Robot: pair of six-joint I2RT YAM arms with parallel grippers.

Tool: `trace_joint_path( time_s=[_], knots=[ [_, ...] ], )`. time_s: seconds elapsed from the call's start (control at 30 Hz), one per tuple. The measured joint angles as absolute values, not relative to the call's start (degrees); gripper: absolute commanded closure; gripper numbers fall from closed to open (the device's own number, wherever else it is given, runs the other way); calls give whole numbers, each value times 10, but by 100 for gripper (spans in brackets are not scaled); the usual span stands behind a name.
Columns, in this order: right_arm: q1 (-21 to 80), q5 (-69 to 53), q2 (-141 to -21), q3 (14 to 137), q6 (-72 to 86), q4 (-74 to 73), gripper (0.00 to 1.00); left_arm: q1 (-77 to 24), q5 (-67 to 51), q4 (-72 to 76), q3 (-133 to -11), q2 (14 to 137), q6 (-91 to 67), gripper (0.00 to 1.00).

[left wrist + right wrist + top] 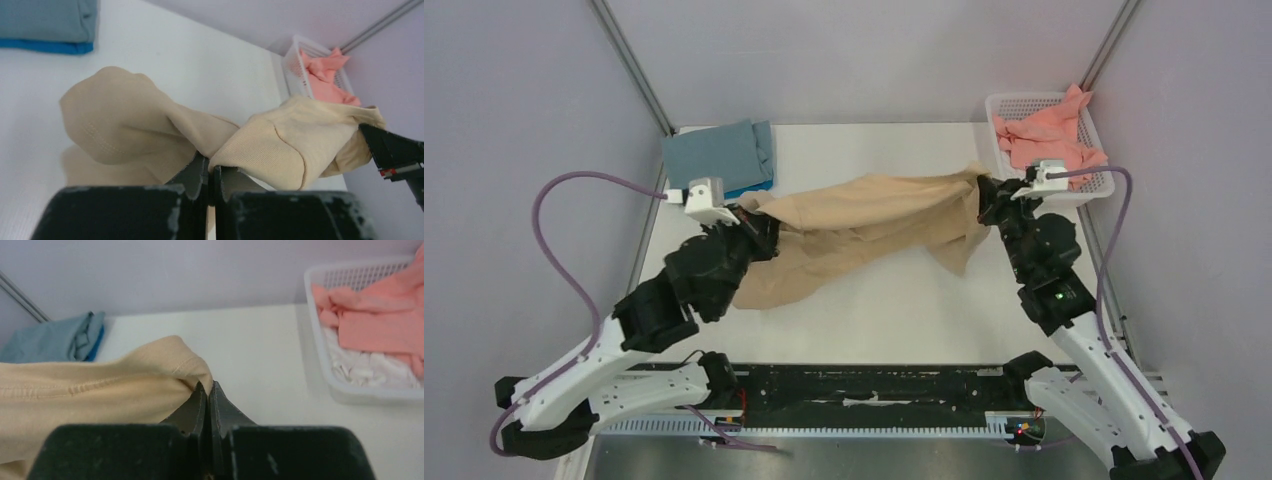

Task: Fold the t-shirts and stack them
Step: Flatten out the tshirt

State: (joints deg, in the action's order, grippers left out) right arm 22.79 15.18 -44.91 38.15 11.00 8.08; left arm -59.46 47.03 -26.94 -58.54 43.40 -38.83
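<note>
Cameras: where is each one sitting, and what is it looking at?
Top external: above, behind the arms, looking down on the table; both arms show.
Left wrist: on the left arm, facing the white basket; left gripper shut on the beige t-shirt.
Right wrist: on the right arm, facing the back wall; right gripper shut on the shirt's hem.
Shared: both wrist views show the basket.
</note>
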Motion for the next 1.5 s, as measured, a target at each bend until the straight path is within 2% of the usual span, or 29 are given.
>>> trace_joint_path(
  time_s=[0.27,0.53,0.63,0.73,0.9,0.97,1.13,1.27,1.3,1.33,1.37,1.43,1.5],
  knots=[
    [228,72,-365,551,73,15,100,-594,360,-280,-700,358,-242,98],
    [230,3,-290,606,70,-44,100,-594,236,-299,-742,311,-196,98],
    [230,-1,-275,605,75,-63,100,-594,227,-311,-745,317,-195,98],
    [230,11,-275,605,82,-81,100,-594,278,-314,-756,342,-195,98],
    [230,90,-316,593,105,-102,100,-588,465,-269,-778,458,-162,98],
    [230,140,-352,581,114,-110,100,-554,489,-255,-804,552,-156,98],
    [228,242,-489,534,137,-126,96,-380,432,-213,-829,750,-158,98],
    [198,276,-617,493,141,-130,92,-324,376,-176,-867,950,-157,96],
    [181,272,-648,488,139,-125,90,-315,360,-175,-896,1010,-158,90],
    [157,263,-685,484,133,-113,85,-307,346,-177,-934,1069,-158,79],
    [136,251,-718,484,126,-98,73,-300,334,-182,-977,1126,-158,70],
    [107,235,-775,488,113,-70,62,-288,310,-204,-1087,1237,-159,45],
    [89,227,-828,511,94,-61,36,-278,290,-228,-1206,1333,-163,23]
  ],
)
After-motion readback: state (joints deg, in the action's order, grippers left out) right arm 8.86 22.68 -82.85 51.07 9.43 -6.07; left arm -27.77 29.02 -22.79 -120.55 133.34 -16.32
